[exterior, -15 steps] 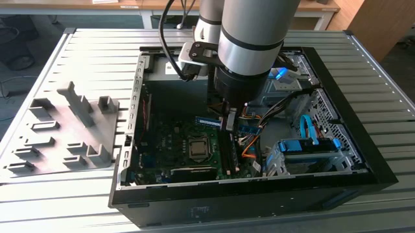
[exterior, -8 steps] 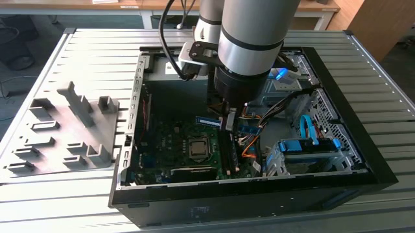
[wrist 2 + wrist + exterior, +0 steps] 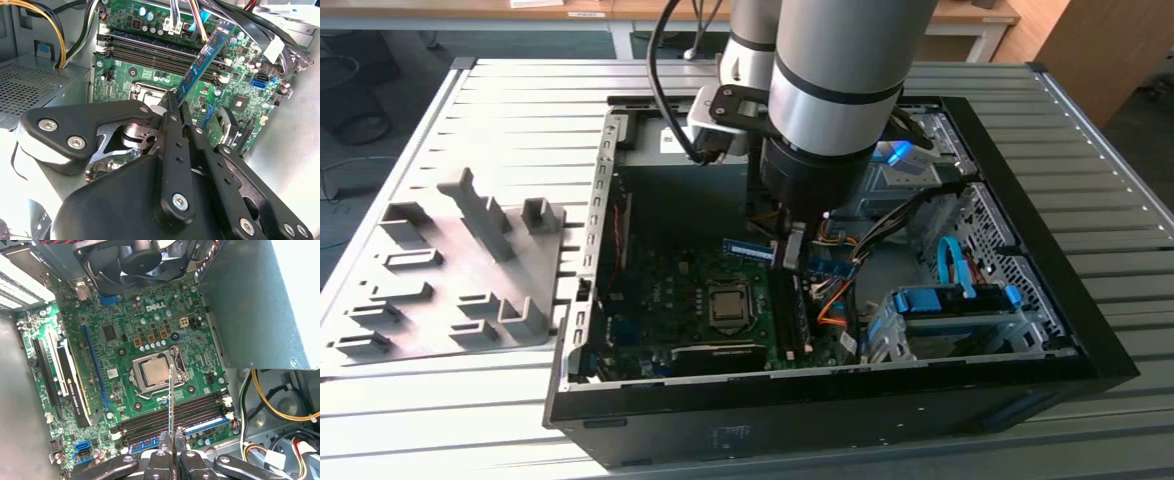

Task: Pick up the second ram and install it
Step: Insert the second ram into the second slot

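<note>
One hand (image 3: 178,104) pinching the second ram (image 3: 205,60) (a blue-green strip) — over black slots (image 3: 200,407) on the motherboard (image 3: 115,355), white lettering (image 3: 156,307) there

Robotics lab, PC-assembly test station.
Industrial robot arm (image 3: 834,60) reaches into an open computer case (image 3: 854,420) laid flat on a ribbed aluminium counter (image 3: 520,120). Grey slotted parts fixture (image 3: 454,270) sits beside the case on the exterior view's left. Motherboard (image 3: 125,335) exposed, fan and cabling in place. Wooden desk (image 3: 454,10) stands behind the counter.
</note>
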### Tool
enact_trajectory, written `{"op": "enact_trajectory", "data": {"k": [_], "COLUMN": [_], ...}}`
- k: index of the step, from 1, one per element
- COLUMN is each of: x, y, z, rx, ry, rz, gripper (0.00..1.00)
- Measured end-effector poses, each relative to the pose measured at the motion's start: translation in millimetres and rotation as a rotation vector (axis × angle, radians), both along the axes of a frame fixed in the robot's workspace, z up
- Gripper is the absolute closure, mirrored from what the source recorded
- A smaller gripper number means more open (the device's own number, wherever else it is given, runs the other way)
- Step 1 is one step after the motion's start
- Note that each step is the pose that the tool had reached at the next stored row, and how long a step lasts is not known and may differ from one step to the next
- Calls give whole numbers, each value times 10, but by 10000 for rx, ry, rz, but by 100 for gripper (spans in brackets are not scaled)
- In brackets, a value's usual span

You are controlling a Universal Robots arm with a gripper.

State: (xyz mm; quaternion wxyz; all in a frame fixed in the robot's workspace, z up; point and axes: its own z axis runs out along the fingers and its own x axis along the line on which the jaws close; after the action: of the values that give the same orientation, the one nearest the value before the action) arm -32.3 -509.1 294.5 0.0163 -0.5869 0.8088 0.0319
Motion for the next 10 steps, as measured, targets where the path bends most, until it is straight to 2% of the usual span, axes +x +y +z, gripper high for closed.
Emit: {"op": "enact_trajectory", "data": {"k": [10], "x": [0], "y": [0], "z": [-1], "rx": [-10], "ry": [1], "rz": [-276], "gripper": [86]}}
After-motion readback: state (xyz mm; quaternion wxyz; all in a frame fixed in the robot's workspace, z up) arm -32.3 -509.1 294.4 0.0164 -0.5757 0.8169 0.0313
